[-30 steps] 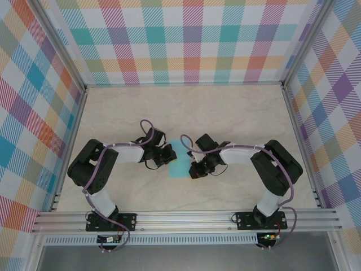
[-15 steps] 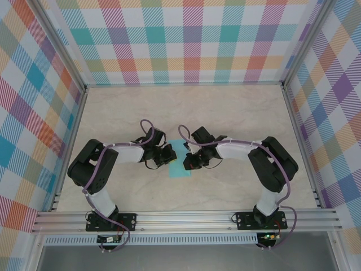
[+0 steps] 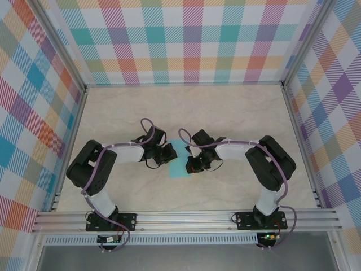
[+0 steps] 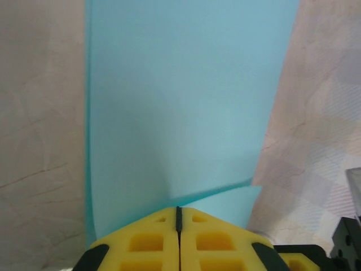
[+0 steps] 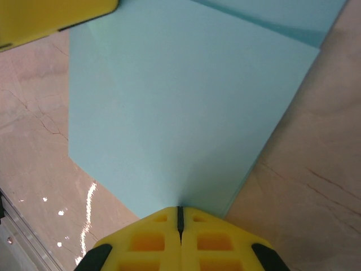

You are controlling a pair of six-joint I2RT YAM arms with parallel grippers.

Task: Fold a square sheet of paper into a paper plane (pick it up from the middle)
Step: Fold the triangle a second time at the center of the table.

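Aluminium rail point(image 3: 186, 219) at the near edge, both arm bases bolted on it, no readable label or writing on them.

Left gripper point(image 4: 178, 210): yellow jaws are sitting fully closed, seam tight, tip resting at the near edge of the square sheet of paper point(image 3: 179, 170). A small flap of the sheet is lifting just beside the tip in the left wrist view. Can't tell whether paper is pinched in the seam or only pressed.

Right gripper point(image 5: 180, 210): jaws are closed too, no gap. The sheet's near corner is running right up to the tip, with a faint crease leading away from it. Pinched or just touched, can't tell. A yellow finger point(image 5: 51, 20) of the other arm is sitting on the sheet's far corner in this view.

The sheet is lying flat mid-table point(image 3: 237, 113) between the two grippers, turquoise, plain, unmarked.

Step, as a judgement: early folding, with the first creases going in; no paper plane shape yet. The next move likely calls for one tip pinning the sheet while the other gets under an edge and carries it to the centre crease. Thin paper could slide or buckle.

Far side: plaid walls point(image 3: 180, 39), pattern only, no text or brand.
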